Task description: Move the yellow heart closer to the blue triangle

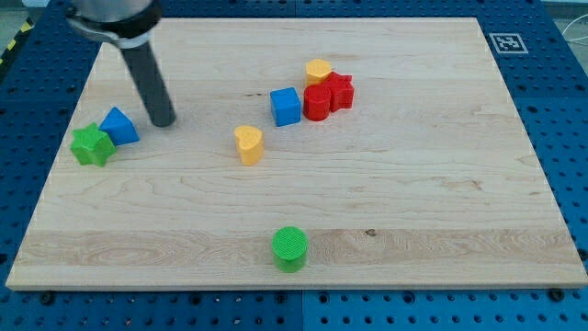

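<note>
The yellow heart (248,143) stands near the middle of the wooden board. The blue triangle (118,125) sits at the view's left, touching a green star (93,144) on its lower left. My tip (163,120) rests on the board just right of the blue triangle, with a small gap between them. The yellow heart is well to the right of my tip.
A blue cube (286,106), a red cylinder (317,102), a red star (339,90) and a yellow hexagon (319,70) cluster above and right of the heart. A green cylinder (290,248) stands near the board's bottom edge (294,283).
</note>
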Controlling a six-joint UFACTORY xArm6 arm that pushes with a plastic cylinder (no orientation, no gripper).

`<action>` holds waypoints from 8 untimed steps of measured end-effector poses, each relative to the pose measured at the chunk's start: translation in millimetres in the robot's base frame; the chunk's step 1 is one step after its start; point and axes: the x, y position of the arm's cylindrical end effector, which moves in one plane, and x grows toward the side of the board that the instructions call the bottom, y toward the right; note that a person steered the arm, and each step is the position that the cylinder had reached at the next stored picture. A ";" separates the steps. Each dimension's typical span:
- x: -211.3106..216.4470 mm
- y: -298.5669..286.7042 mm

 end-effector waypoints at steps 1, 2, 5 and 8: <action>23.1 27.3; 61.9 52.6; 66.9 133.5; 2.8 82.4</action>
